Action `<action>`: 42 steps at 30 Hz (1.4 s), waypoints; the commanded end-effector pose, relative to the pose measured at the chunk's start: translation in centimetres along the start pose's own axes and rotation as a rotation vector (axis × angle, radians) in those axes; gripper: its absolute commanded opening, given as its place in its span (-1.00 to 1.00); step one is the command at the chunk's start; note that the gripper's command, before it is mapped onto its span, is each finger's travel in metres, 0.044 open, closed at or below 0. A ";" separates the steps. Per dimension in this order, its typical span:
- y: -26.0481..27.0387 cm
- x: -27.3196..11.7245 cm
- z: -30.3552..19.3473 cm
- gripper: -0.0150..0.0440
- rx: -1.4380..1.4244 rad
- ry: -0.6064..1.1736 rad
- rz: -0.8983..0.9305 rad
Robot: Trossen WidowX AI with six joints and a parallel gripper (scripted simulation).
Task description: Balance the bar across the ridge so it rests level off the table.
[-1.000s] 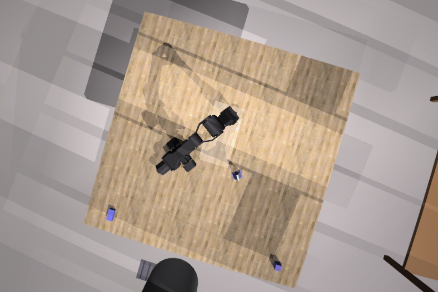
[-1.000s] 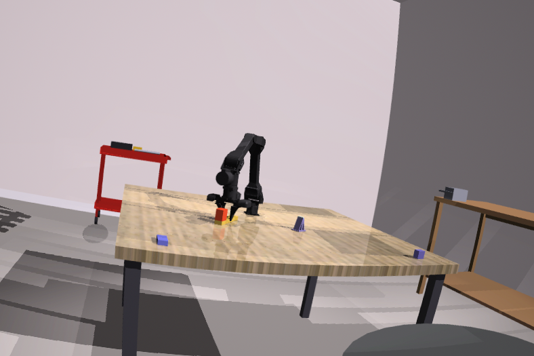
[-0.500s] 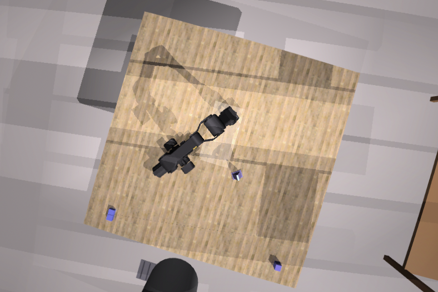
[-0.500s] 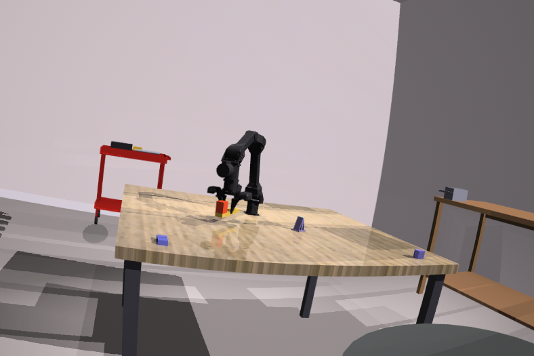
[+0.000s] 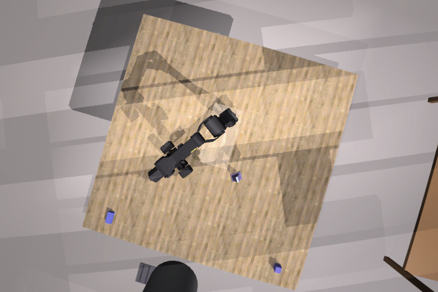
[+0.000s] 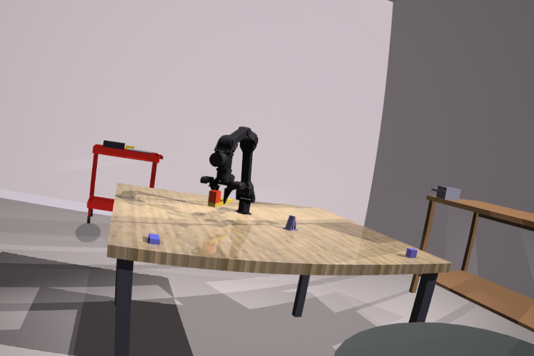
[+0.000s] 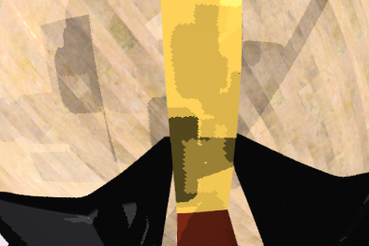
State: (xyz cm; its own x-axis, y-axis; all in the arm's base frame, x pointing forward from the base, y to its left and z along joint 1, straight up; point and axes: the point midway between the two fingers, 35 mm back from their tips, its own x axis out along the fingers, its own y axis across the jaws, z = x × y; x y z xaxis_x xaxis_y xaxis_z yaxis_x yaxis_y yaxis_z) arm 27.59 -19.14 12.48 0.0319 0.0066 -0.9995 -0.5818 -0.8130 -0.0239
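Note:
The yellow bar point(image 5: 193, 150) point(image 6: 223, 203) point(image 7: 201, 63) has a red-orange block point(image 6: 214, 197) point(image 7: 206, 228) at one end. My gripper point(image 6: 219, 199) point(image 7: 201, 142) is shut on the bar near that block, one finger on each side. The bar hangs above the table, looks about level, and its reflection shows below it in the exterior view. The arm hides most of it in the top view. The purple ridge point(image 5: 235, 177) point(image 6: 291, 223) stands upright on the table, apart from the bar, with nothing across it.
A blue-purple block point(image 5: 109, 217) point(image 6: 154, 239) lies near one table corner, and a smaller one point(image 5: 277, 267) point(image 6: 411, 252) near another. A red cart point(image 6: 125, 152) and a brown shelf point(image 6: 487, 209) stand off the table.

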 end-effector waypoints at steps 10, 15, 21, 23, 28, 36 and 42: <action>-0.1 -3.6 0.4 -0.49 -0.005 0.011 -0.001; -0.7 -3.9 0.5 -0.49 0.001 0.010 -0.002; -3.1 -3.9 0.7 -0.49 0.025 0.008 -0.002; -3.9 -3.9 0.8 -0.49 0.033 0.008 -0.002; -5.9 -3.8 1.2 -0.49 0.054 0.006 -0.003; -9.0 -3.8 2.0 -0.49 0.086 0.004 -0.004; -11.2 -3.8 2.8 -0.49 0.111 0.003 -0.004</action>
State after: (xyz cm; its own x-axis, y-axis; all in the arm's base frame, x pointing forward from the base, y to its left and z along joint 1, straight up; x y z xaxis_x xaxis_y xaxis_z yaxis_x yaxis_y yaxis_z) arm 31.56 -9.32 16.40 0.0385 0.0105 -0.9992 -0.6594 -0.7510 -0.0333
